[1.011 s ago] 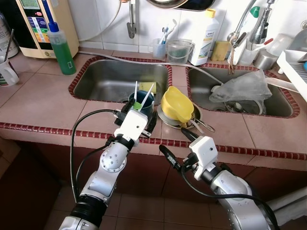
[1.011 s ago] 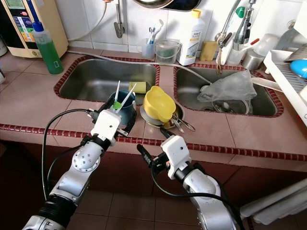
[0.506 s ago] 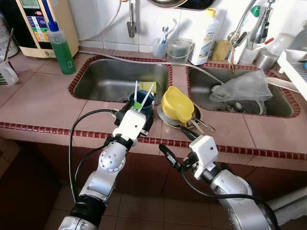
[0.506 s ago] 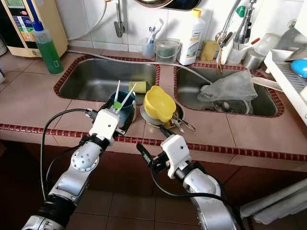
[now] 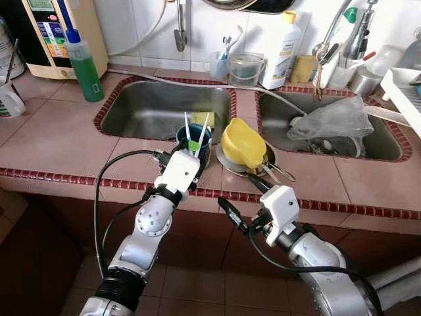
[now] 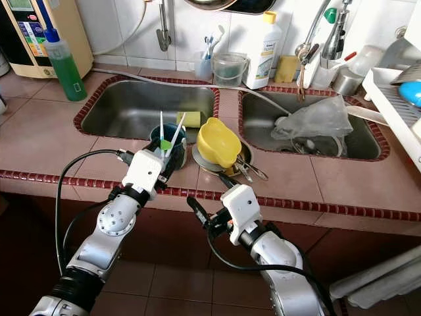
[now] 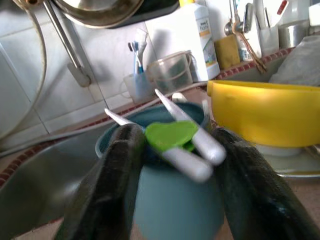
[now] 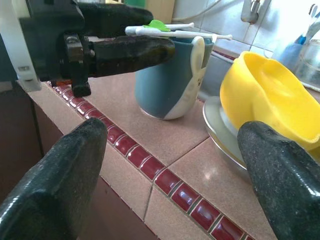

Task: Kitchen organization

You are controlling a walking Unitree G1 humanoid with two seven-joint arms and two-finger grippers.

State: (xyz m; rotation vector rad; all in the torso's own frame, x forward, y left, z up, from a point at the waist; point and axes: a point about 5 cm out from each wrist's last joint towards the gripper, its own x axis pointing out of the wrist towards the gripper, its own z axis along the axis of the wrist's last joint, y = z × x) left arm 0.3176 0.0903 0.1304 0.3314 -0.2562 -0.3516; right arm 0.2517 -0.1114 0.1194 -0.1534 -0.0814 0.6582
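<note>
A blue cup [image 5: 205,139] stands on the tiled counter in front of the left sink. Just over it my left gripper [image 5: 191,149] is shut on white tongs with a green hinge [image 7: 170,135], whose two white arms point up and away above the cup's mouth. Right of the cup, a yellow bowl [image 5: 242,143] lies tilted on a plate [image 5: 225,162] with metal cutlery [image 5: 279,172] beside it. My right gripper [image 5: 242,197] hangs open in front of the counter's red-tiled edge, apart from everything, facing the cup and bowl.
Behind are the left sink [image 5: 151,105] and the right sink, which holds a plastic bag [image 5: 329,118]. A green soap bottle [image 5: 84,62] and a mug [image 5: 8,99] stand at the left. A white bottle [image 5: 279,49], cups, taps and a dish rack [image 5: 401,89] line the back and right.
My left gripper's fingers, spread wide around the cup before, have come together on the tongs, and the tongs' arms stand a little closer. The right arm has not moved.
</note>
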